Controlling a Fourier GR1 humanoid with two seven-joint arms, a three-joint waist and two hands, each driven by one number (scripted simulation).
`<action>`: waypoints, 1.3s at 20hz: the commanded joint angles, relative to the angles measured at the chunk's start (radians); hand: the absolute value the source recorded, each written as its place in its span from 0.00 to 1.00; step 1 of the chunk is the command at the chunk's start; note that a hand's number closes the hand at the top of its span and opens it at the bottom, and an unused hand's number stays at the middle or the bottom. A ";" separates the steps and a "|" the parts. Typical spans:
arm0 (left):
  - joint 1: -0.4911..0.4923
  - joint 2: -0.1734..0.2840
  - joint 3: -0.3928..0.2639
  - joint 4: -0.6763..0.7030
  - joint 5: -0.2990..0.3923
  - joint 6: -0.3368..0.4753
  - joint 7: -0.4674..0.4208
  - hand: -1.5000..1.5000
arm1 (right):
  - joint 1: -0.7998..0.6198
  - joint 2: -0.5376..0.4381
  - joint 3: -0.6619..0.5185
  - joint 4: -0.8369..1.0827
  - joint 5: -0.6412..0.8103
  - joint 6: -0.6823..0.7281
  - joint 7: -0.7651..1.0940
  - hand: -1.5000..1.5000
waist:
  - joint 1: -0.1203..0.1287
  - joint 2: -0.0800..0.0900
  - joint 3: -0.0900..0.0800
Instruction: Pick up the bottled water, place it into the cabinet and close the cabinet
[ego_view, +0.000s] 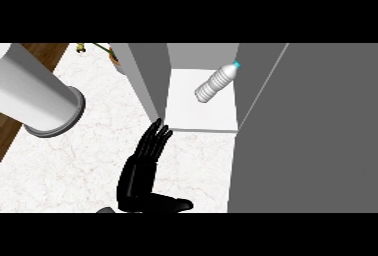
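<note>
The clear ribbed plastic water bottle lies tilted on the white cabinet shelf. My black hand, probably the left, hovers with straight fingers over the white marble counter, with a white cylinder at the upper left

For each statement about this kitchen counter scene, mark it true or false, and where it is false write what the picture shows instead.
1. The bottled water lies inside the cabinet. True.
2. A hand is curled round the bottle. False: the one hand that shows, the left hand, has straight fingers and is apart from the bottle.
3. The bottle has a blue cap. True.
4. The cabinet is closed. False: it is open, its white shelf showing.
5. The left hand is inside the cabinet. False: it is over the marble counter, fingertips near the cabinet's front edge.
</note>
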 joint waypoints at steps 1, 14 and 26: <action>0.160 0.110 -0.011 -0.129 0.007 -0.054 -0.048 0.00 | -0.009 -0.111 -0.007 -0.153 0.129 0.060 0.053 1.00 | 0.021 -0.001 -0.002; 0.418 0.433 0.141 -0.266 0.063 -0.291 -0.208 0.00 | -0.234 -0.212 0.158 -0.234 0.216 0.086 0.197 1.00 | 0.021 0.005 -0.009; 0.546 0.612 0.241 -0.291 0.122 -0.497 -0.277 0.00 | -0.553 -0.173 0.325 -0.123 0.149 0.078 0.459 1.00 | 0.091 0.032 -0.012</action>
